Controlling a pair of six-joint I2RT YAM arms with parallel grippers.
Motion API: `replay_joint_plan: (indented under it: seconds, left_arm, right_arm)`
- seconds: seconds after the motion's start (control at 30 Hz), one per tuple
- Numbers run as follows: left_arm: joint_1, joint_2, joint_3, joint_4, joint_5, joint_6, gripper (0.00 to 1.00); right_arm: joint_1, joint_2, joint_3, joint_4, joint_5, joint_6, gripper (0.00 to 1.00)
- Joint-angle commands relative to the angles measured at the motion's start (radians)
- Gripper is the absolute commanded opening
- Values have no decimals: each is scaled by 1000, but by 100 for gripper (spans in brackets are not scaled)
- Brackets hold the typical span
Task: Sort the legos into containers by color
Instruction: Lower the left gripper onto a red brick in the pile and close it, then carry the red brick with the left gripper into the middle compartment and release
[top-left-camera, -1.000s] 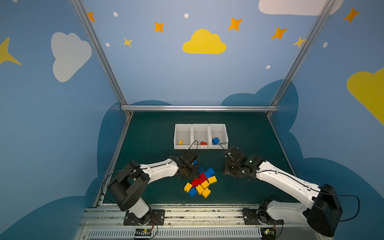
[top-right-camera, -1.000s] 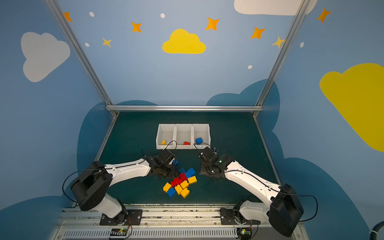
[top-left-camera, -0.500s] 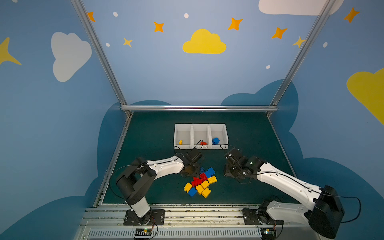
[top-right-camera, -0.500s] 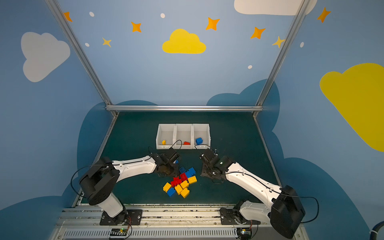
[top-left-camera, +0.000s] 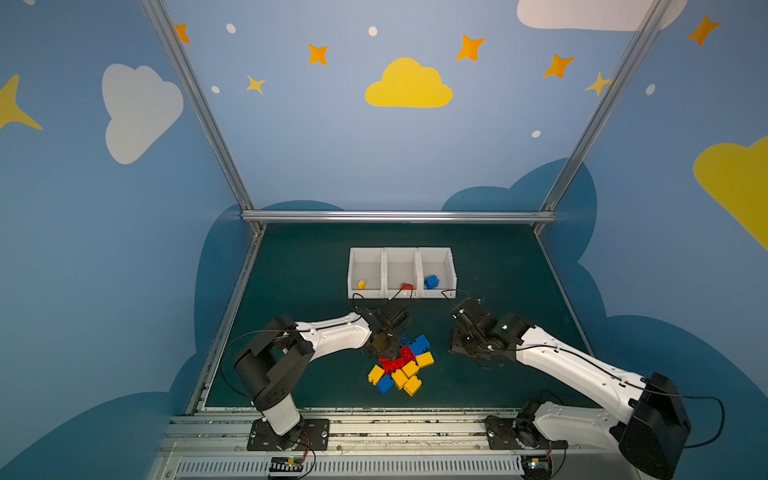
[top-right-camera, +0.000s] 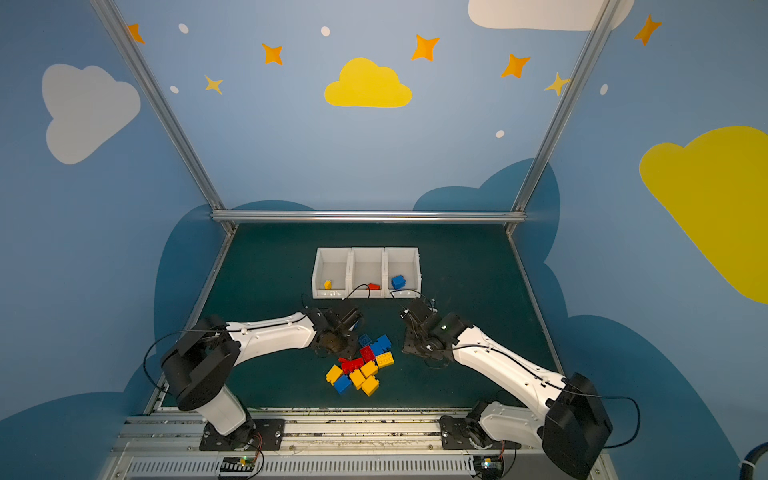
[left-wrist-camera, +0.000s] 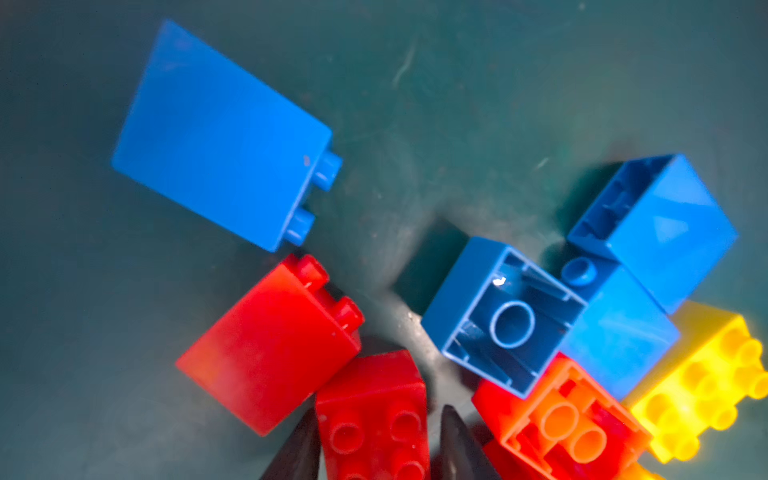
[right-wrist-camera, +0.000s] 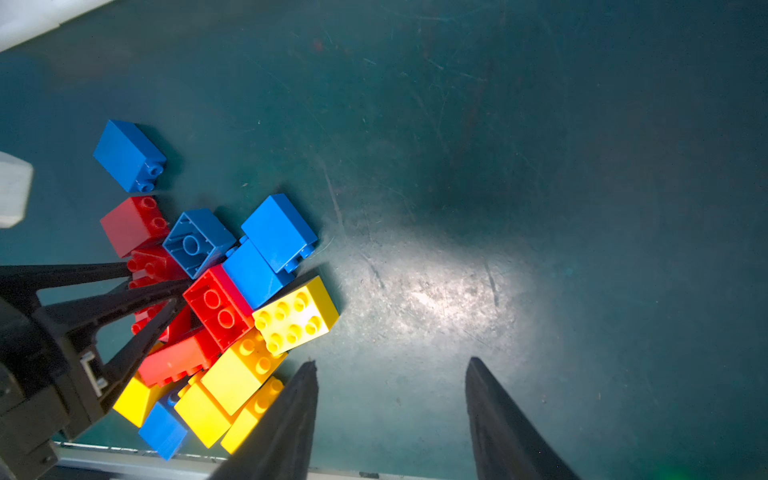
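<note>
A pile of red, blue and yellow legos (top-left-camera: 401, 368) lies near the front middle of the green mat. My left gripper (left-wrist-camera: 379, 411) points down into the pile's far left side. Its jaws have closed in on both sides of a red lego (left-wrist-camera: 374, 399), which still rests on the mat. The right wrist view shows the same grip by the left gripper (right-wrist-camera: 157, 277). My right gripper (right-wrist-camera: 391, 361) hangs open over bare mat just right of the pile, holding nothing. The white containers (top-left-camera: 401, 251) stand behind, with a yellow lego (top-left-camera: 361, 284), a red one (top-left-camera: 406, 286) and a blue one (top-left-camera: 431, 281).
A lone blue brick (left-wrist-camera: 220, 137) lies apart on the far side of the pile. A yellow six-stud brick (right-wrist-camera: 296, 314) is the pile's nearest piece to my right fingers. Metal rails (top-left-camera: 399, 216) bound the mat at the back and sides.
The left arm swung its gripper a little across the pile's far edge, and its jaws narrowed around the red lego. The right gripper has hardly moved and stays open.
</note>
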Motion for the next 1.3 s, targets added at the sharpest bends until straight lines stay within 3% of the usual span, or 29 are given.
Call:
replay_joint_plan:
  seconds: [0.0, 0.33, 0.57, 0.7, 1.27]
  left_arm:
    - [-10, 35, -23, -61, -5, 0, 50]
    - [-15, 10, -8, -35, -4, -8, 35]
    - [31, -116, 131, -101, -71, 34, 34]
    - [99, -117, 235, -58, -73, 102, 35]
    - [273, 441, 918, -142, 24, 246, 35]
  right_arm:
    - [-3, -7, 1, -22, 11, 9, 57]
    - [-3, -55, -20, -45, 34, 24, 54]
    - [-4, -87, -41, -46, 46, 37, 53]
    - [-5, -85, -39, -49, 46, 30, 52]
    - [-19, -78, -72, -18, 113, 5, 52]
